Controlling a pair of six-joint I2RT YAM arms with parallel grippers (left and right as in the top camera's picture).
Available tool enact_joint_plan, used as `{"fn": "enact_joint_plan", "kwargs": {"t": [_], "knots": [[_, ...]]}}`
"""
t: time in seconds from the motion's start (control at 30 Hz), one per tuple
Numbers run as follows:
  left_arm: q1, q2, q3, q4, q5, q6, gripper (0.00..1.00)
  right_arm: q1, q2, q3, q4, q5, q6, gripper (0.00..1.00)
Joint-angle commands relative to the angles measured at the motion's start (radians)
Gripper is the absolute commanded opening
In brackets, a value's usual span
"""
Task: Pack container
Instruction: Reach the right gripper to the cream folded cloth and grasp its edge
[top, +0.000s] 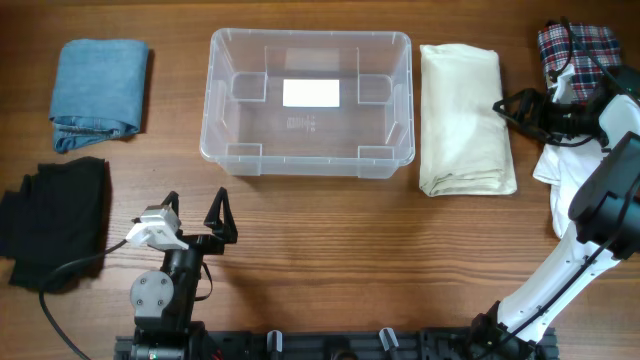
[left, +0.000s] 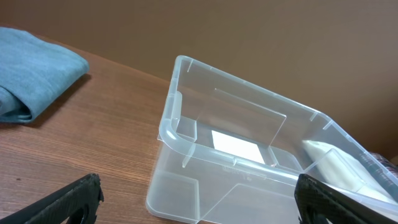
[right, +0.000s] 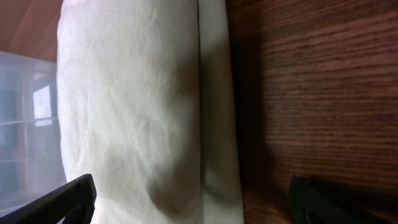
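On the wooden surface (top: 330, 250), the clear container (top: 212, 100) sits centre; left fingers (top: 219, 212) spread, right fingers (right: 62, 202) spread over a folded cream cloth (top: 465, 120).

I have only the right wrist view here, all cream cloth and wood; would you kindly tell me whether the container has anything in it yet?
Observer: No, the container is empty; only the white label on its base shows.
Operator: Thank you. What else is waiting on the table?
Observer: To the left of the container lie a blue folded garment and a black garment. A plaid garment sits at the far right.
Operator: And where is the other arm?
Observer: The left gripper hangs open in front of the container's left corner, holding nothing.
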Motion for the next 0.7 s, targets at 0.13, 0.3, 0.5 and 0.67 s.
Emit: {"fn": "enact_joint_plan", "kwargs": {"t": [0.13,0.3,0.5,0.67], "knots": [[0.007,-0.007,-0.003,-0.006,-0.003,-0.002,1.0,0.031,0.06,0.011,-0.04,-0.014,-0.047,1.0],[0.007,-0.007,-0.003,-0.006,-0.003,-0.002,1.0,0.091,0.132,0.011,-0.048,-0.011,-0.047,1.0],[0.007,-0.007,-0.003,-0.006,-0.003,-0.002,1.0,0.162,0.166,0.011,-0.035,0.014,-0.047,1.0],[0.007,-0.007,-0.003,-0.006,-0.003,-0.002,1.0,0.162,0.166,0.011,-0.034,0.023,-0.045,0.55]]}}
